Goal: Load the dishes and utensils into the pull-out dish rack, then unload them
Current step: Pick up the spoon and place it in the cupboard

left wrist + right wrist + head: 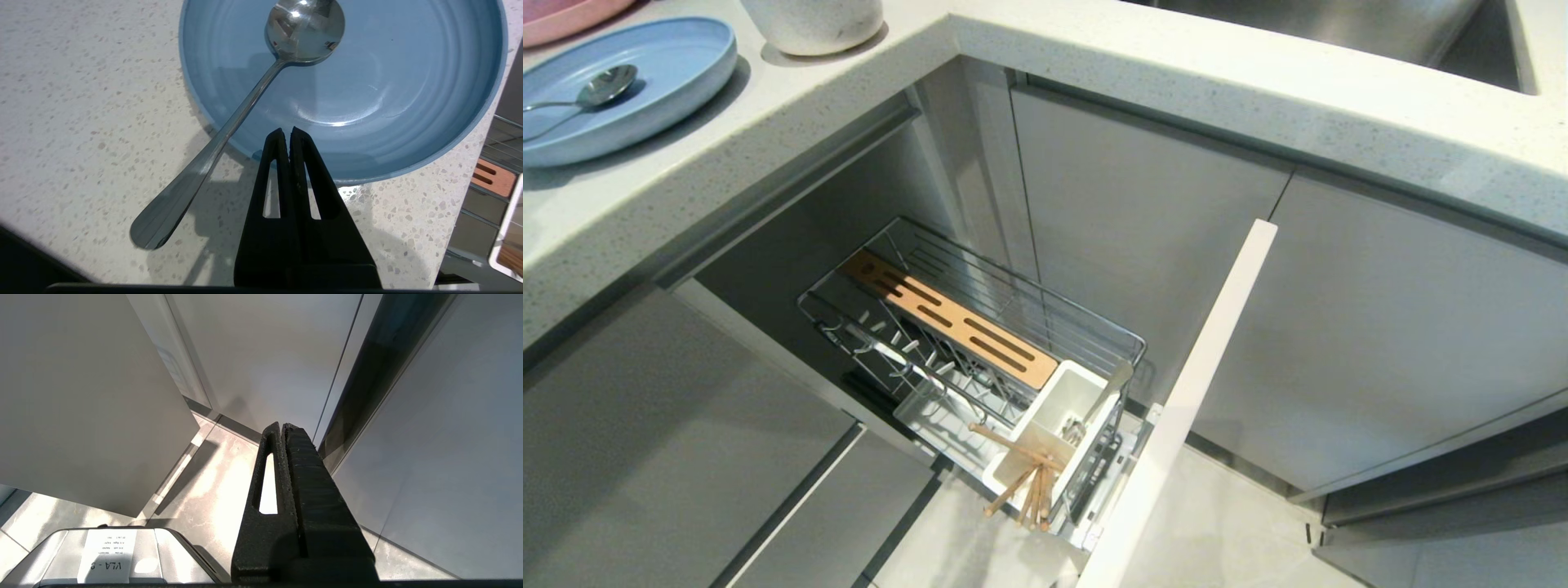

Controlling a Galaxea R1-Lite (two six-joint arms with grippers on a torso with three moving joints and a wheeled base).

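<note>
The pale-blue plate (pixel 645 82) lies on the speckled counter at the far left, a silver spoon (pixel 596 88) resting across it. In the left wrist view my left gripper (pixel 286 131) hangs shut and empty just over the plate's (pixel 408 81) near rim, beside the spoon's handle (pixel 204 163) without touching it. The off-white bowl (pixel 813 24) stands behind the plate. The pull-out dish rack (pixel 980 343) stands open below, its wooden strip (pixel 947 318) on top; the chopsticks (pixel 1025 482) and a spoon (pixel 1107 400) stand in its white caddy (pixel 1062 408). My right gripper (pixel 282 425) is shut, parked low over the floor.
A pink plate's edge (pixel 564 16) shows at the top left corner. The rack's white door front (pixel 1184 392) juts out beside the grey cabinet fronts (pixel 1380 327). A steel sink (pixel 1339 24) lies at the back right. The robot's base (pixel 106 551) is below the right gripper.
</note>
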